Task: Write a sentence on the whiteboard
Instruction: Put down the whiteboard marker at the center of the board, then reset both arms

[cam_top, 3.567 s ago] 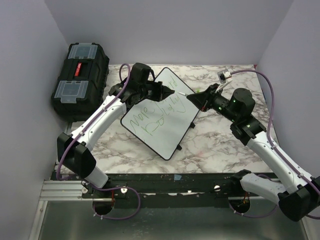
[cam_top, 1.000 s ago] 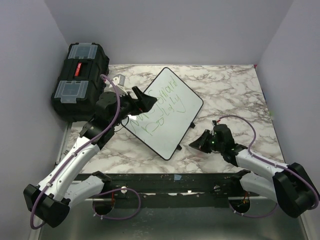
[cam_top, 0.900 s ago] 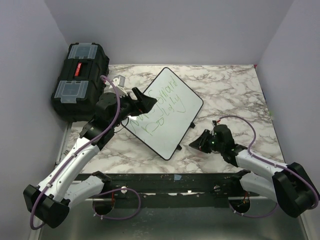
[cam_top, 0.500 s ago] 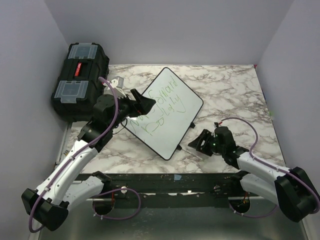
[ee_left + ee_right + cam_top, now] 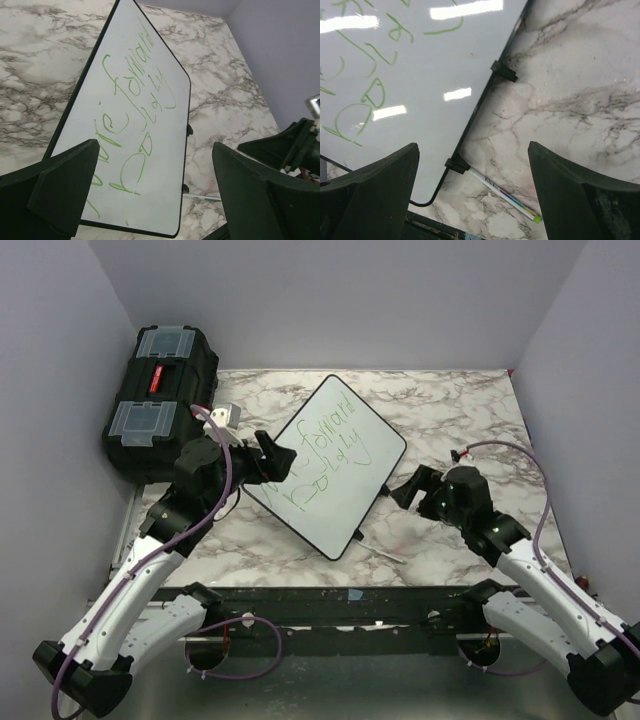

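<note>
Whiteboard written on, both claws empty, marker loose on the table.

The whiteboard [image 5: 330, 480] lies skewed in the middle of the table [image 5: 460, 415], with the sentence [image 5: 131, 117] in two green lines across its face (I can make out "forward"; the rest is too loose to read for sure). The left claw [image 5: 276, 457] hangs spread wide over the board's left edge, gripping nothing. The right claw [image 5: 475, 192] is likewise splayed and empty, just off the board's right edge. The marker [image 5: 506, 196] lies on the table beside the board's near right edge, and I cannot tell whether it is capped. I judge the writing done or nearly so. Risks from here: a low sweep by either arm could shove the unheld board or roll the marker toward the table's near edge, and a finger dragged over the face would smear the ink.
</note>
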You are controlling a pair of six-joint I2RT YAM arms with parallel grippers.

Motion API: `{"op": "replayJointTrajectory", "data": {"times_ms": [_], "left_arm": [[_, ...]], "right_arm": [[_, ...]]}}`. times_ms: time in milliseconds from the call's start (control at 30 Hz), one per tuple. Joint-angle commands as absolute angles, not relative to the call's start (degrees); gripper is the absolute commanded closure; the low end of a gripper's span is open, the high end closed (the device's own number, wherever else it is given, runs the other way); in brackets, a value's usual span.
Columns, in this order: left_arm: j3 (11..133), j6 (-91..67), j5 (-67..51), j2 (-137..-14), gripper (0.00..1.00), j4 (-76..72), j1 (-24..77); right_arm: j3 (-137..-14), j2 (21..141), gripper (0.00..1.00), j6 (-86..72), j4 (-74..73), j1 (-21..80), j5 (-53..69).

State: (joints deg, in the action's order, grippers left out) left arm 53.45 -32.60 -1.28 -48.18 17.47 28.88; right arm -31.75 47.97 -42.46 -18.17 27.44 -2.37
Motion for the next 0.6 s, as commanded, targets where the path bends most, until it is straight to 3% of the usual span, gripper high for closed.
{"op": "replayJointTrajectory", "data": {"times_ms": [0,233,567], "left_arm": [[54.7,-24.2,3.6,-45.6,0.01,22.4,28.3],[53.2,-17.8,6.7,-42.3,0.02,24.1,28.0],[44.7,-12.1,9.3,-33.4,0.02,18.3,27.7]], "right_arm": [[-37.4,44.8,0.08,-36.8,-24.5,27.8,-7.5],[-45.0,42.6,0.08,-35.1,-23.8,27.8,-9.3],[-43.1,35.1,0.07,-33.4,-21.3,27.8,-14.5]]}}
